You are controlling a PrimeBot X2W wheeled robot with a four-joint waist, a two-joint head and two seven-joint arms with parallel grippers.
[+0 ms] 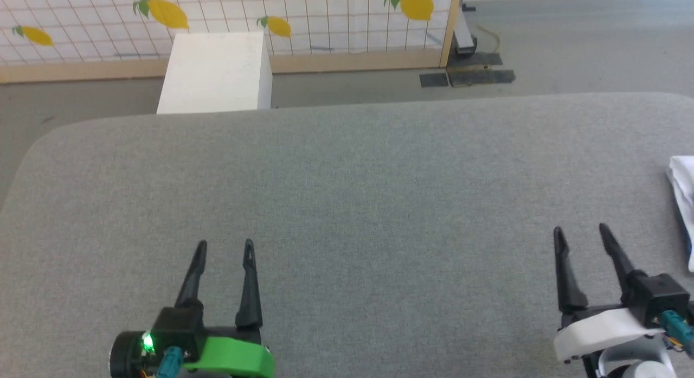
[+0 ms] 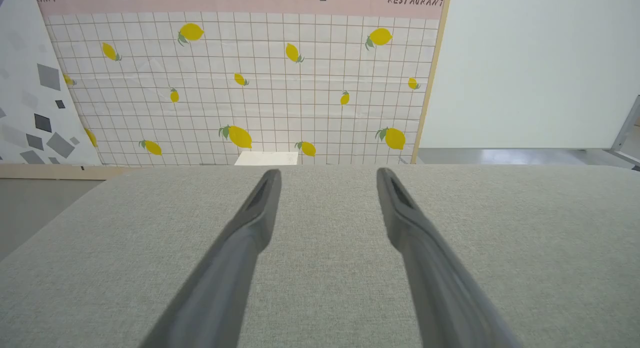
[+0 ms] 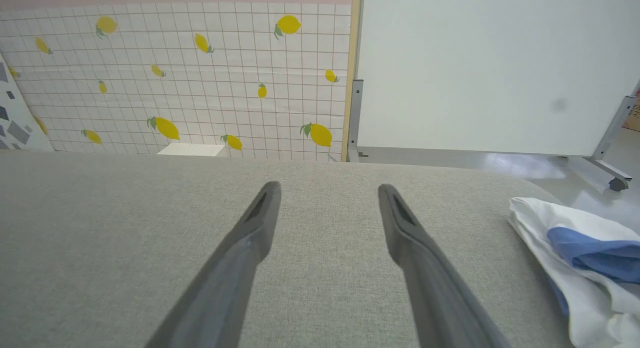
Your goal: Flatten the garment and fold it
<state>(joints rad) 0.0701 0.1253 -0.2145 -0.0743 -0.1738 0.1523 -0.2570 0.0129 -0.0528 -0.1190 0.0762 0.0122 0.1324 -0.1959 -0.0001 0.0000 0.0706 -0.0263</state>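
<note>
A broad table (image 1: pixel 347 183) covered in grey woven fabric is seen, its far corners rounded. Near its right edge a crumpled white garment (image 3: pixel 580 248) is laid directly on the fabric, bunched into a heap, with a blue part folded among the white layers and partly cut off by the frame.

Left gripper (image 1: pixel 225 248) and right gripper (image 1: pixel 582 232) hover, jaws spread.

Table (image 1: pixel 347 177) free ahead; garment (image 1: pixel 686 204) heaped rt edge.
</note>
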